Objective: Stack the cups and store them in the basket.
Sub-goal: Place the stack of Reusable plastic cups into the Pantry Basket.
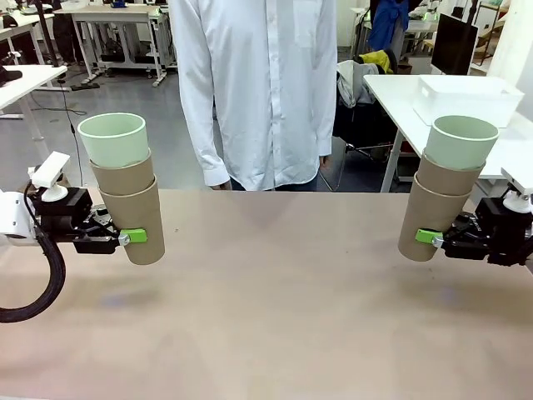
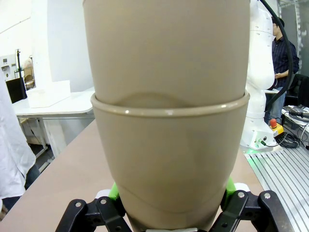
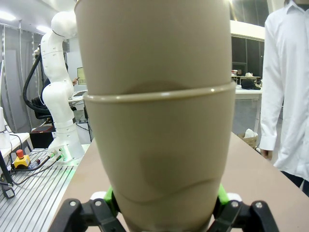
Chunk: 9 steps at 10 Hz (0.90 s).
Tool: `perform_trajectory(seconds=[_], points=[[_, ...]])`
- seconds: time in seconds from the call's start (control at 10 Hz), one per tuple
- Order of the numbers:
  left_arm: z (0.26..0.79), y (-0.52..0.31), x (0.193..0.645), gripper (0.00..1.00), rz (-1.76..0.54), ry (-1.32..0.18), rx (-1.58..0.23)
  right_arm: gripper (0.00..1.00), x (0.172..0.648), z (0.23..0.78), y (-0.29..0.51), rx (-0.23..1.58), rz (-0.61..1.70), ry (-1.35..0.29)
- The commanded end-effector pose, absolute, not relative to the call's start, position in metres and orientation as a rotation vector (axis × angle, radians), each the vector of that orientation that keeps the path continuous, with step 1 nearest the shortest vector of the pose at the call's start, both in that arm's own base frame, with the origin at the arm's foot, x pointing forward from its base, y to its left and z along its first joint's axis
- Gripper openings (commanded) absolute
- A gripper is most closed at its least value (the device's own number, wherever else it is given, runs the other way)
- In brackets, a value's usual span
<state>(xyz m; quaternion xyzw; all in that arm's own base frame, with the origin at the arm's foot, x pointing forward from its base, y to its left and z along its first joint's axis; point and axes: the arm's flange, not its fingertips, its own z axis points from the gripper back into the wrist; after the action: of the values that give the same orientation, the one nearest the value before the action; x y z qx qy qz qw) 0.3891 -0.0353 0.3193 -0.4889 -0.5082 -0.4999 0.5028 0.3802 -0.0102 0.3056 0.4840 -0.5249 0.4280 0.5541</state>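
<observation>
left gripper (image 1: 137, 237) is clamped on the bottom cup of the left stack (image 1: 125, 192): two grey-brown with one mint on top, the top leaning outward. right gripper (image 1: 426, 238) has the same hold on the right stack (image 1: 445, 196) (also two grey-brown plus a mint top, also leaning outward). Both wrist views agree: green pads (image 2: 114, 191) press either side of the lowest cup's base, and its rim rings the next cup up. The stacks are at opposite sides of the table (image 1: 275, 292), well apart. Their bases look lifted clear of the top, though the angle makes that hard to call. The basket (image 1: 470, 98) sits on a white table (image 1: 391, 87) behind, far right, well apart from both stacks. A person (image 1: 258, 92) in a white shirt stands at the far edge.
</observation>
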Motion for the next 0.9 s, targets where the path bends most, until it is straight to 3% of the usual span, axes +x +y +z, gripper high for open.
perform_trajectory(seconds=[0.0,0.8], points=[[0.3231,-0.0354,0.3888,0.84,-1.210,-1.239,-1.184,0.84,0.3806,0.3095,-0.0097,1.140,1.021,-1.247],[0.3231,-0.0354,0.3888,0.84,-1.210,-1.239,-1.184,0.84,0.3806,0.3095,-0.0097,1.140,1.021,-1.247]])
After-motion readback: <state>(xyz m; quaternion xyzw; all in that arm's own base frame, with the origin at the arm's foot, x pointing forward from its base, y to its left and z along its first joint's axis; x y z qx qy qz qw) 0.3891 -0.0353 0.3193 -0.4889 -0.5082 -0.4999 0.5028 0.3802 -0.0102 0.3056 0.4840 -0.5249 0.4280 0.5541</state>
